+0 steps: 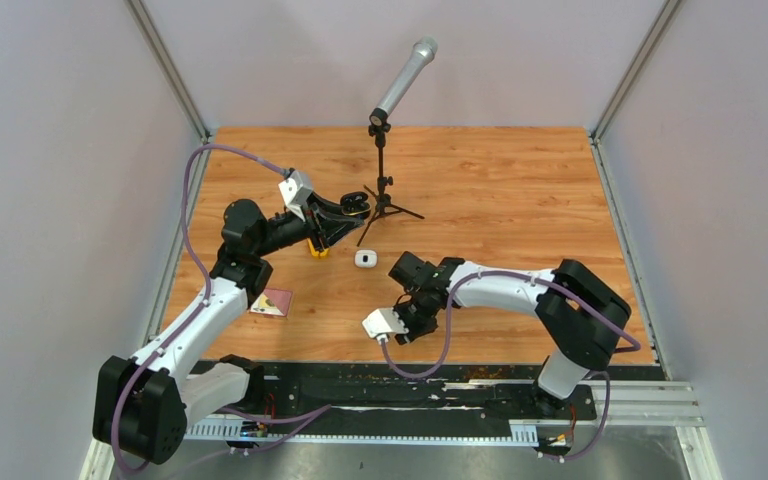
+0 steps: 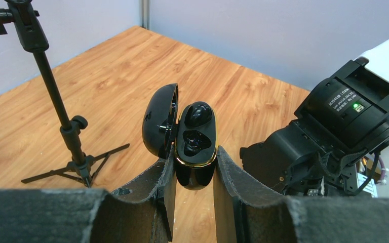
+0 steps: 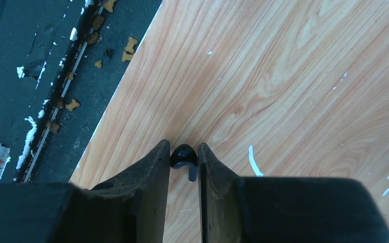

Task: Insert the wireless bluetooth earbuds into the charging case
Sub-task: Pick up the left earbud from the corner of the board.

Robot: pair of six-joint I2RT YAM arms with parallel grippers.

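Wooden table [image 1: 500, 180] fills the walled cell. Left of its centre, the left gripper [image 1: 352, 208] clamps the open black charging case [image 2: 195, 172], a black earbud [image 2: 198, 114] seated inside. Close to the near edge, the right gripper [image 3: 184, 148] pinches a second black earbud [image 3: 183, 157].

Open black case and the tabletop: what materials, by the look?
The black charging case looks like glossy plastic: sharp highlights on lid and shell; its gold rim may be metallic trim or paint. The tabletop shows wood grain with low sheen, probably laminate or veneer.

Left arm [image 1: 198, 318] aloft, jaws clamped tight; right arm [image 1: 500, 286] low, jaws apparently pinched closed
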